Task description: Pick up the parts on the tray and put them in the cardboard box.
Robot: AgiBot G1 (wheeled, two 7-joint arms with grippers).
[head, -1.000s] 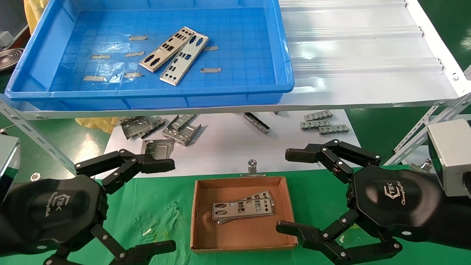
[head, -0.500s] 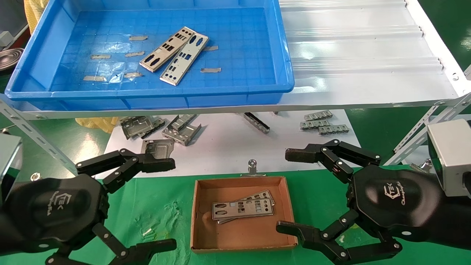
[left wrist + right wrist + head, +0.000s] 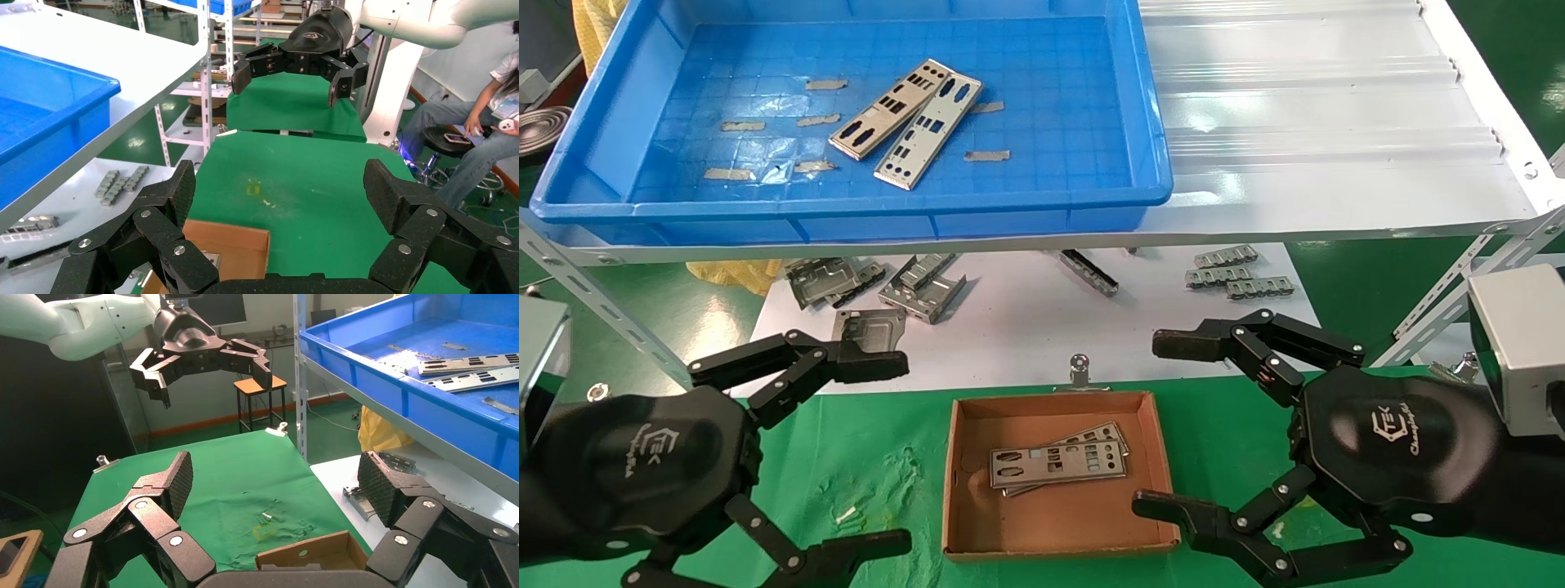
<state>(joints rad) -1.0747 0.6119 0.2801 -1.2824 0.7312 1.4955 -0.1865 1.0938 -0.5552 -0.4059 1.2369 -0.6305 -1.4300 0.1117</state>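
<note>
hovering low on the left, the left gripper (image 3: pixel 878 453) hangs over the green counter (image 3: pixel 878 457) with its jaws spread wide and nothing between them. up and back on the white shelf sits the large shallow blue plastic tray (image 3: pixel 1148 114), and two flat silver punched metal plates (image 3: pixel 905 121) lie side by side at a slant near the middle of its gridded floor, amid scraps of tape. down front, between the two grippers, the small brown cardboard box (image 3: pixel 964 482) already holds what looks like two more such plates (image 3: pixel 1058 467), one overlapping the other. past it, the right gripper (image 3: pixel 1164 425) flanks the box's right wall, jaws wide too, empty. so this reads as the gap between deliveries: half the job looks done, two plates left. next move calls for one arm to lift clear of the shelf edge, reach over the tray rim, and come down on a thin plate lying flat; separating it from its touching neighbour could be fiddly.
</note>
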